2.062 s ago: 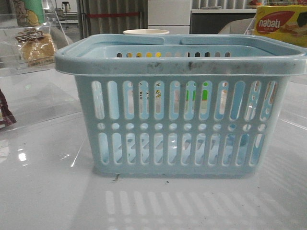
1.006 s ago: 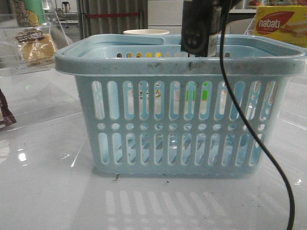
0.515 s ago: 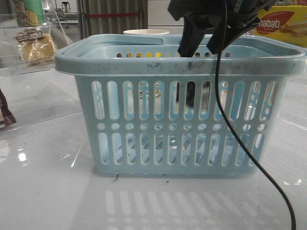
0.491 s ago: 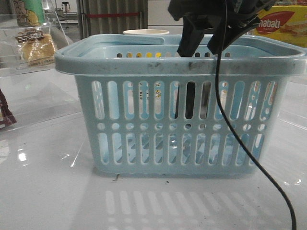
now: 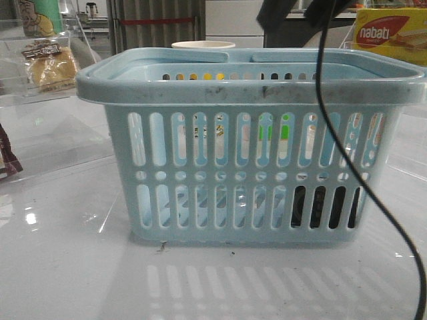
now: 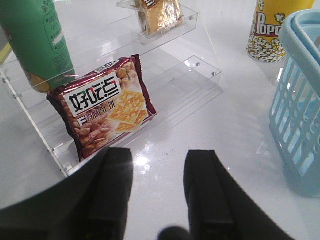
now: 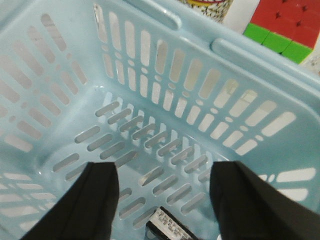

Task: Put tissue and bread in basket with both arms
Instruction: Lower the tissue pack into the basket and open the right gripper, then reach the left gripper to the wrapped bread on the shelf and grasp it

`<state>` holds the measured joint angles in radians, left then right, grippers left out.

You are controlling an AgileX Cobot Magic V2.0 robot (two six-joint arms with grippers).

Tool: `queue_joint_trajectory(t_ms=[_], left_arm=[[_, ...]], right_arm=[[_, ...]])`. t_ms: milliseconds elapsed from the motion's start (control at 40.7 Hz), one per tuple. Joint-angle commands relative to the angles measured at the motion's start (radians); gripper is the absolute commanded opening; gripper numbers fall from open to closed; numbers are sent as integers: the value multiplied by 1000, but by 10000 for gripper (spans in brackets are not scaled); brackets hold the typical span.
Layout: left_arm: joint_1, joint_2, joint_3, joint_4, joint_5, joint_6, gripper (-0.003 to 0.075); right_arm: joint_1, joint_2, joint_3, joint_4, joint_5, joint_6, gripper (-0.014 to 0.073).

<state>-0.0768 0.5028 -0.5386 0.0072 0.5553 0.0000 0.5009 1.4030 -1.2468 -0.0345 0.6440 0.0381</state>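
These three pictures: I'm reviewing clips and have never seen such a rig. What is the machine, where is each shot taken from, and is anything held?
It is a two-armed robot with a two-fingered gripper on each arm. The front view looks forward over the white table at the pale blue basket. A dark pack, the tissue, lies inside on its floor, seen through the slots. The wrapped bread sits on a clear shelf behind, to the left.

The other two cameras ride on the wrists. The left gripper is open and empty, near a red-brown snack packet. The right gripper is open above the basket, with the tissue below it.
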Motion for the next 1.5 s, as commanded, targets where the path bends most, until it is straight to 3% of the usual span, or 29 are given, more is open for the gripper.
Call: queue_joint_trajectory(t_ms=[0, 663, 1227, 1301, 1473], left_arm=[[-1, 12, -29, -7, -81, 0, 326], [-1, 12, -29, -7, -81, 0, 326], [-1, 16, -29, -7, -121, 0, 330], [-1, 31, -29, -7, -145, 0, 360], [-1, 133, -54, -7, -164, 0, 575]], right_arm=[[1, -128, 3, -9, -45, -11, 510], [1, -725, 459, -70, 45, -12, 510], [1, -774, 505, -70, 68, -12, 510], [1, -774, 505, -70, 68, -12, 510], [1, -774, 505, -70, 68, -12, 510]])
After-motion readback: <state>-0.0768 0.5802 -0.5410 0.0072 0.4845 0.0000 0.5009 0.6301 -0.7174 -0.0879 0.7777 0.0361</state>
